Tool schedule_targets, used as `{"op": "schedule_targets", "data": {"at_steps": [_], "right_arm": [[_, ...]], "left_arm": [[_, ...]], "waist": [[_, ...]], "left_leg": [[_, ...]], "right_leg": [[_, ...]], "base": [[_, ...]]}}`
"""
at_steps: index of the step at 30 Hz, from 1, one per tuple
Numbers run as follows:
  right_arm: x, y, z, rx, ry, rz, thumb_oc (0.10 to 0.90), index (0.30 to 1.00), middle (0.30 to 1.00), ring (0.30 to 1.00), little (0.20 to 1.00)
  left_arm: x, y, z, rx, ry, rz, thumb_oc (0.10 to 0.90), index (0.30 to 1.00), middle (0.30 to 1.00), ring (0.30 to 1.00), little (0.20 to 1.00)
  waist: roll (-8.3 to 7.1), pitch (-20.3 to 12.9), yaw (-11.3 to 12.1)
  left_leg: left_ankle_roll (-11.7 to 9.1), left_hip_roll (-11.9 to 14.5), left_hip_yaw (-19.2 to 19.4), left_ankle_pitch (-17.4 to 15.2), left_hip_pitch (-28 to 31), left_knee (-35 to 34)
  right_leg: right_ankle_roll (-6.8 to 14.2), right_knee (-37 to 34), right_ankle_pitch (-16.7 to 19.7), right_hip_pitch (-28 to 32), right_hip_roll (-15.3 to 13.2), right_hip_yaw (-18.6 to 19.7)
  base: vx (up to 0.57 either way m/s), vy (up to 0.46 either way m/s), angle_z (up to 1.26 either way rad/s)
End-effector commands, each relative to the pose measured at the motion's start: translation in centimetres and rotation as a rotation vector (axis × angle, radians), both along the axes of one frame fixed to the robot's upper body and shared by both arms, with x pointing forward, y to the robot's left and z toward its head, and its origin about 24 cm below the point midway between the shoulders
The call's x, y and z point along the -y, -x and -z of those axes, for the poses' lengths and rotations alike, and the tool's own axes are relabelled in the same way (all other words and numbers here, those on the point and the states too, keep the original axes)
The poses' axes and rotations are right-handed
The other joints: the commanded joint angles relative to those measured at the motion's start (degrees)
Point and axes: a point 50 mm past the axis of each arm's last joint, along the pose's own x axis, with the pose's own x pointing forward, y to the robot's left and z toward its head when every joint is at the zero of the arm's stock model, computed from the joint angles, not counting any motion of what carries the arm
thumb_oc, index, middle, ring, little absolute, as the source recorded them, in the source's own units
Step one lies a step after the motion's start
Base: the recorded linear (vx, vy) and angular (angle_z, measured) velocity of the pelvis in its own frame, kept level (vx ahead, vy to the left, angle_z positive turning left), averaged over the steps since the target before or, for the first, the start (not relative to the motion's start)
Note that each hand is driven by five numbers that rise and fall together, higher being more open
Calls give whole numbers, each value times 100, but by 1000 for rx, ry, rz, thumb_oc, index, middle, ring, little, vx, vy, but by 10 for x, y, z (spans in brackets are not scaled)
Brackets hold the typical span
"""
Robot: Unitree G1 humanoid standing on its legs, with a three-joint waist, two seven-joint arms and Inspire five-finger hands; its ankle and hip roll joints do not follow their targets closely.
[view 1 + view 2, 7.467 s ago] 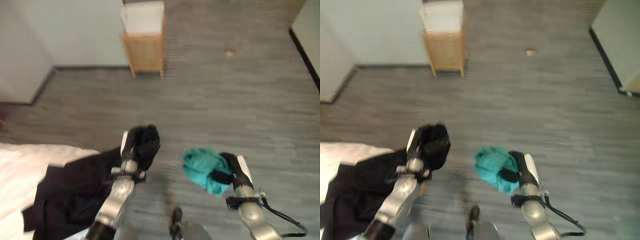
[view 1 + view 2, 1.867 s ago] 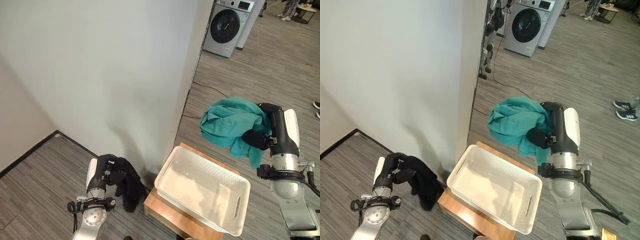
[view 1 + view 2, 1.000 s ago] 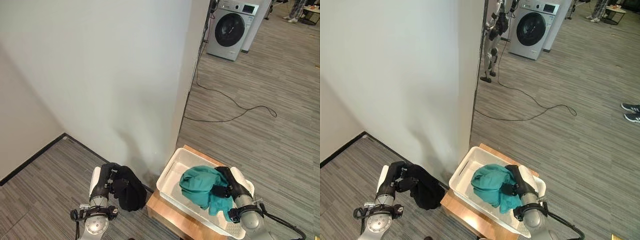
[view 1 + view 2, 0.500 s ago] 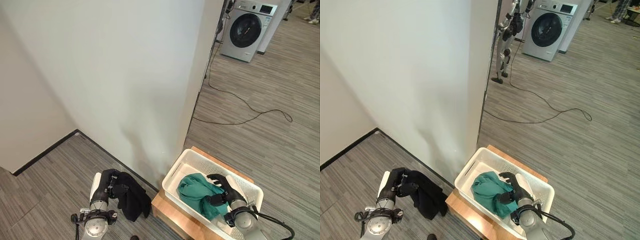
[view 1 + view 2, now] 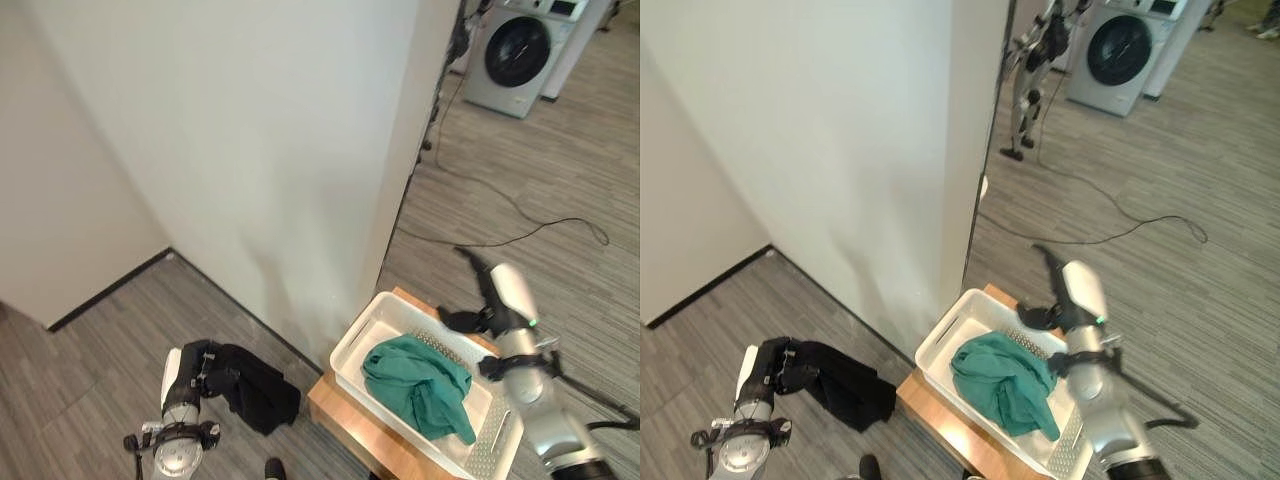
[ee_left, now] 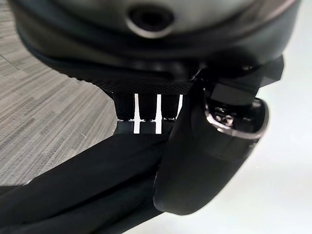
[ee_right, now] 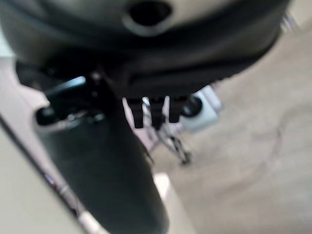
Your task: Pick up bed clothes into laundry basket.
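The left hand point(image 5: 190, 372) is low at the robot's left side, its fingers curled round a black garment point(image 5: 255, 390) that droops from the grip toward the grey plank floor point(image 5: 110, 350); in the left wrist view the dark cloth point(image 6: 83, 190) passes between the fingers point(image 6: 146, 108) and the thumb. The right hand point(image 5: 490, 300) is raised above the far right edge of the white laundry basket point(image 5: 355, 335), its fingers held straight and loose, holding nothing. The teal garment point(image 5: 420, 380) lies crumpled inside the basket, apart from that hand. The basket rests on a small wooden bench point(image 5: 340, 412), just beside the corner of a white wall point(image 5: 250, 150). Well behind, a washing machine point(image 5: 515, 55) stands on the floor, and a dark cord point(image 5: 520, 230) trails across the planks.
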Motion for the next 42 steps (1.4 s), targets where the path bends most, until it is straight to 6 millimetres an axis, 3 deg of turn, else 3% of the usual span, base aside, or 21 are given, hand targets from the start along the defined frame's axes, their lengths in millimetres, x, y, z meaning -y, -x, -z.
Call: {"op": "schedule_targets", "data": {"at_steps": [1,3,6,7,10,11,12,13,17,18,19,21,22,23,26,28,29,31,34,37,42], "right_arm": [[-3,2,-90,461,60,-14,800,900,900,900,900],[-1,5,-98,494,66,-13,800,900,900,900,900],[14,9,-101,492,94,49,800,900,900,900,900],[28,15,-90,452,107,124,800,900,900,900,900],[35,19,-81,420,101,162,800,900,900,900,900],[42,18,-62,343,87,211,800,900,900,900,900],[44,17,-53,301,90,224,800,900,900,900,900],[45,15,-45,261,89,232,800,900,900,900,900],[52,4,-14,116,91,274,800,900,900,900,900],[56,1,-2,50,103,289,800,900,900,900,900],[63,1,24,-88,122,320,800,900,900,900,900],[66,1,35,-147,131,334,800,900,900,900,900],[73,4,60,-283,143,368,800,900,900,900,900],[72,3,61,-281,140,368,800,900,900,900,900],[77,11,95,-470,156,396,800,900,900,900,900],[78,24,126,-624,160,422,800,900,900,900,900],[77,22,127,-621,155,420,800,900,900,900,900],[68,34,156,-767,164,402,800,900,900,900,900],[63,42,170,-825,152,392,800,900,900,900,900],[52,60,193,-927,129,372,800,900,900,900,900],[45,68,204,-946,54,360,800,900,900,900,900]], "left_arm": [[-8,-35,-58,326,-68,11,400,300,300,300,300],[-6,-38,-63,355,-76,14,400,300,300,300,300],[-2,-46,-75,401,-99,48,400,300,300,300,300],[0,-58,-92,459,-154,96,400,300,300,300,300],[1,-65,-103,500,-179,121,400,300,300,300,300],[-1,-77,-133,611,-223,145,400,300,300,300,300],[-2,-81,-146,660,-234,147,400,300,300,300,300],[-5,-85,-162,717,-247,147,400,300,300,300,300],[0,-90,-232,996,-269,189,400,300,300,300,300],[3,-88,-250,1070,-279,208,400,300,300,300,300],[7,-81,-280,1197,-240,245,400,300,300,300,300],[8,-78,-293,1244,-216,267,400,300,300,300,300],[10,-76,-316,1304,-199,326,400,300,300,300,300],[10,-76,-317,1306,-200,327,400,300,300,300,300],[11,-80,-355,1357,-206,399,400,300,300,300,300],[11,-80,-378,1388,-222,414,400,300,300,300,300],[12,-81,-380,1390,-226,418,400,300,300,300,300],[15,-82,-410,1438,-218,434,400,300,300,300,300],[17,-84,-425,1461,-205,434,400,300,300,300,300],[33,-87,-460,1531,-197,429,400,300,300,300,300],[46,-86,-496,1595,-310,335,400,300,300,300,300]], "waist": [[-301,-252,-193],[-269,-373,-334],[-124,-523,-636],[-131,-593,-731],[-179,-597,-744],[-256,-500,-828],[-224,-445,-827],[-201,-395,-774],[-92,-387,-437],[-73,-408,-329],[5,-484,-133],[21,-522,-33],[41,-625,142],[26,-623,148],[25,-765,300],[126,-824,351],[109,-805,360],[233,-819,335],[287,-806,306],[382,-581,159],[424,-440,195]], "left_leg": [[-121,165,-471,-1138,384,1904],[-122,130,-705,-1198,725,1766],[84,183,-715,-1808,1416,438],[141,172,-607,-1719,1624,-253],[178,98,-614,-1546,1780,-735],[236,-12,-623,-1484,1815,-941],[281,8,-570,-1471,1813,-941],[344,-6,-510,-1387,1761,-941],[519,-65,-87,-1086,1448,-934],[551,-66,16,-984,1347,-936],[566,-7,227,-892,1192,-890],[560,21,359,-818,1101,-873],[515,65,556,-695,963,-843],[518,58,568,-656,946,-856],[402,152,821,-554,875,-821],[313,276,937,-429,872,-779],[302,293,945,-425,877,-780],[155,521,1053,-222,871,-709],[84,633,1035,-139,846,-665],[-6,879,767,-146,460,199],[-4,325,-307,-106,0,5]], "right_leg": [[283,72,-830,124,-149,-73],[348,72,-714,-98,-115,-38],[537,72,-540,-531,-65,-1],[667,117,-315,-692,-162,-70],[773,141,-192,-795,-217,-66],[1005,221,68,-1005,-265,119],[1085,357,31,-1079,-220,198],[1106,569,-70,-1152,-218,170],[827,1387,-653,-677,-517,-327],[795,1597,-711,-515,-668,-412],[789,1831,-778,-143,-989,-604],[822,1877,-714,36,-1178,-717],[932,1754,-584,375,-1374,-880],[922,1705,-535,370,-1368,-885],[1065,905,-614,763,-1203,-1002],[1095,495,-713,851,-1045,-1056],[1085,465,-698,863,-1022,-1054],[1038,143,-767,957,-771,-961],[994,81,-882,963,-604,-880],[792,72,-1108,966,-374,-854],[725,72,-1143,879,-290,-685]], "base": [[-203,60,-19],[-254,180,-2],[-294,264,-6],[-235,213,-3],[-216,137,13],[-320,139,0],[-467,160,-12],[-412,79,-23],[-449,43,-94],[-553,-23,-53],[-430,-39,-38],[-323,-88,-29],[-284,-108,-32],[-230,-127,-52],[-110,-135,-47],[-76,-161,-35],[-84,-224,-70],[-99,-225,-63],[-85,-162,-51],[-139,-174,-52],[-57,-61,-10]]}}
